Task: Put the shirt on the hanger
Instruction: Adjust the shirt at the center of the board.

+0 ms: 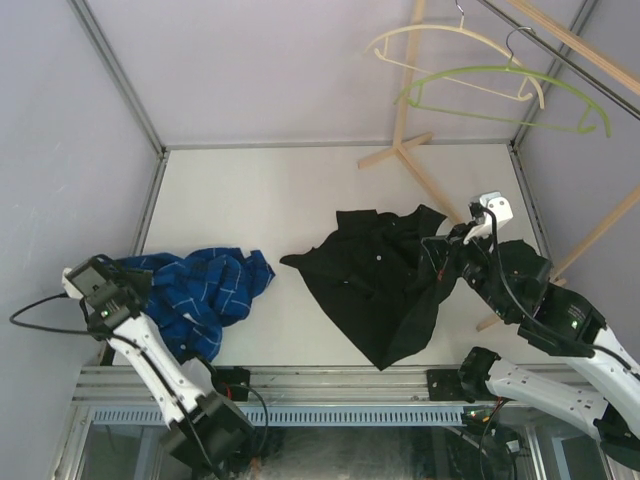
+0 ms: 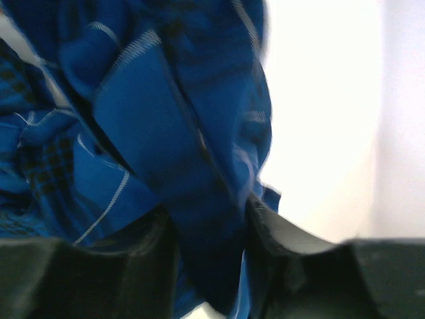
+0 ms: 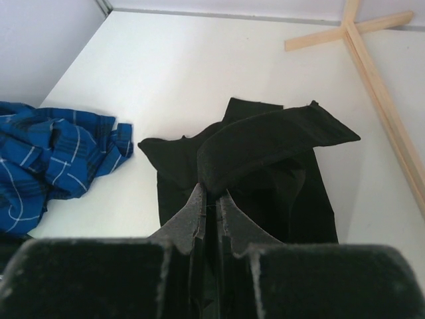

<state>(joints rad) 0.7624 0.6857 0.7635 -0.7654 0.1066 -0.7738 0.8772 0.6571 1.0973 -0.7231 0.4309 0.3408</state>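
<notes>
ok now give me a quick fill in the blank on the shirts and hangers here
1. The shirt pinched by the shut right gripper is ____ in colour.
2. The hanger, lime green, is one of ____ hangers hanging at the top right.
3. The blue plaid shirt lies bunched beside the ____ arm.
Missing words: black; two; left.

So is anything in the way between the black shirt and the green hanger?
Nothing visible blocks it. The right gripper pinches the shirt; the green hanger hangs above, with the cream hanger close beside it, possibly crowding it.
</notes>
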